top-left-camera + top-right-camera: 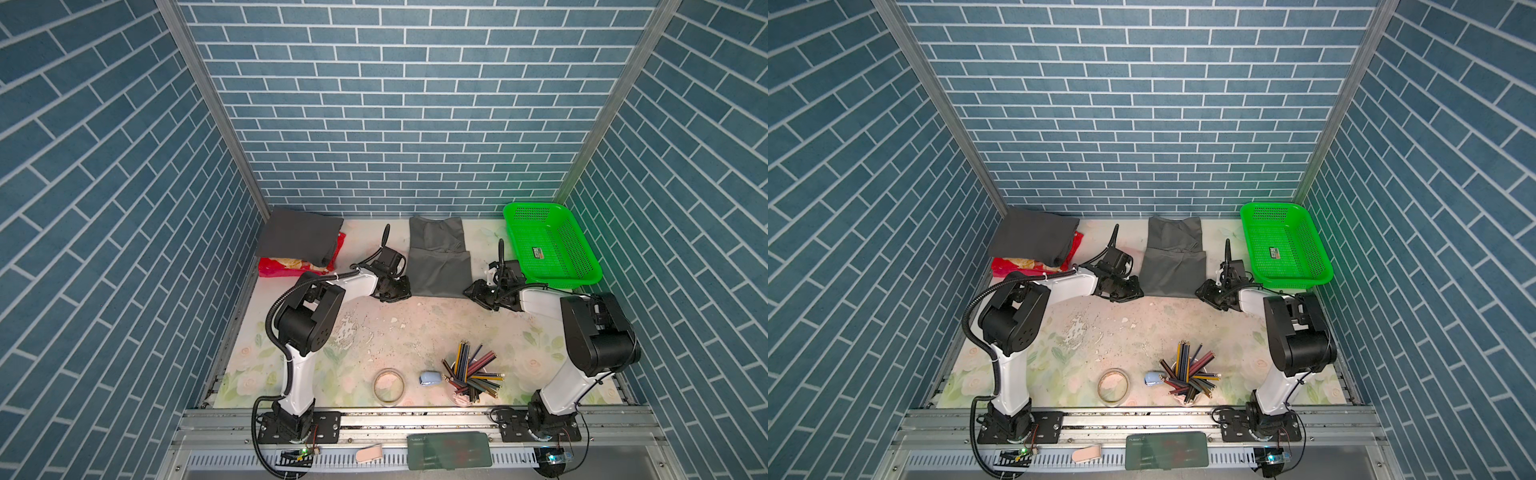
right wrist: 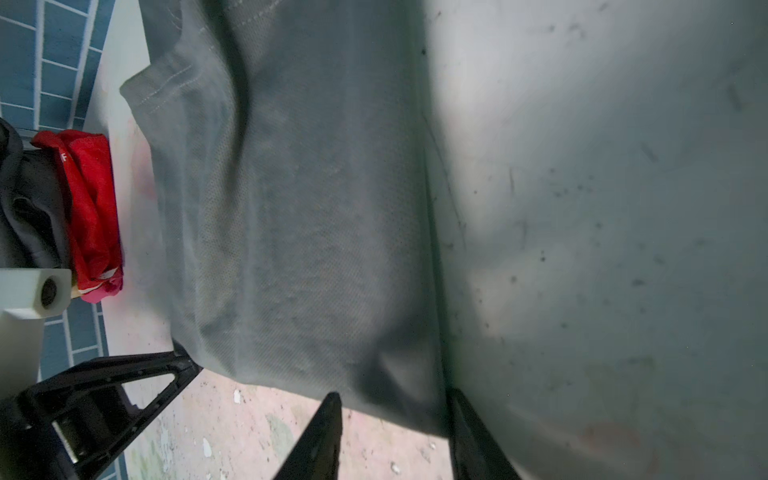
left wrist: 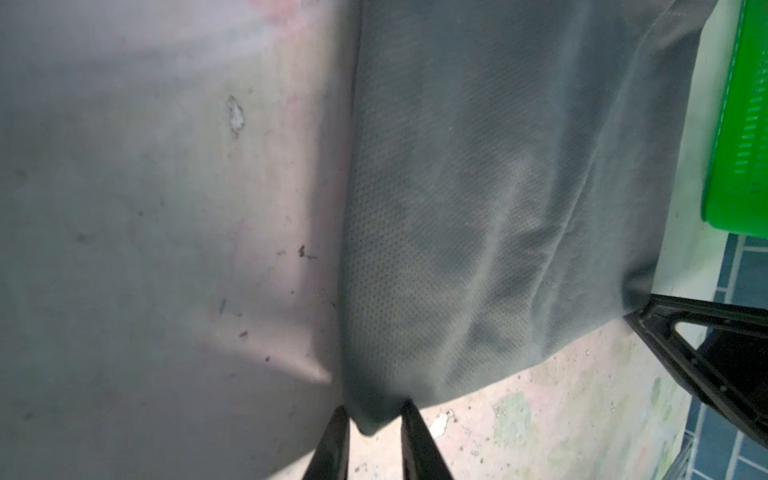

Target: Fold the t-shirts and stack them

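Floral table (image 1: 415, 328): left hand (image 3: 374, 409) pinches grey t-shirt (image 1: 438, 266), right hand (image 2: 392, 395) half-open, basket (image 1: 557, 241) holds label (image 1: 539, 252)

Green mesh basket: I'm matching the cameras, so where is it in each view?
In a top view: green mesh basket at the far right, beside the mid-grey t-shirt.
In a top view: the basket, same spot.
Left wrist: basket beyond the t-shirt.
Right wrist: not in it.
Shared landmark: mid-grey t-shirt.

Mid table (image 1: 415, 328) free; basket (image 1: 561, 249) rt.
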